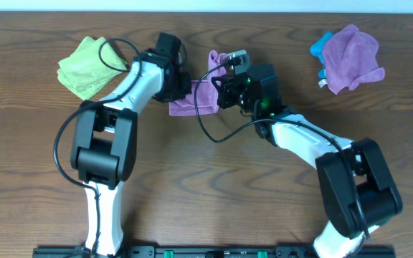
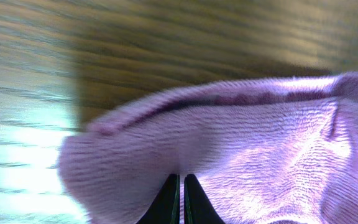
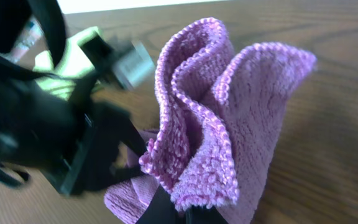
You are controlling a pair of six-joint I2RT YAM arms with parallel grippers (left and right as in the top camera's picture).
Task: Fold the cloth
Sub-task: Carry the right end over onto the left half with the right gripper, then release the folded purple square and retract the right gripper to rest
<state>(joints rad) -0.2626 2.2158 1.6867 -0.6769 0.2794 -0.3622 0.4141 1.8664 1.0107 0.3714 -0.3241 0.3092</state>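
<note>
The lilac-purple cloth (image 1: 201, 94) lies bunched between my two arms at the middle back of the table. My left gripper (image 1: 180, 90) is shut on its left edge; in the left wrist view the cloth (image 2: 241, 143) spreads beyond the closed fingertips (image 2: 181, 180). My right gripper (image 1: 221, 87) is shut on a corner of the cloth, which stands up in folds (image 3: 210, 118) above the fingertips (image 3: 182, 214) in the right wrist view.
A light-green folded cloth (image 1: 86, 66) lies at the back left, also visible in the right wrist view (image 3: 67, 62). A purple cloth bunched with a blue one (image 1: 348, 57) lies at the back right. The left arm (image 3: 48, 137) is close to my right gripper.
</note>
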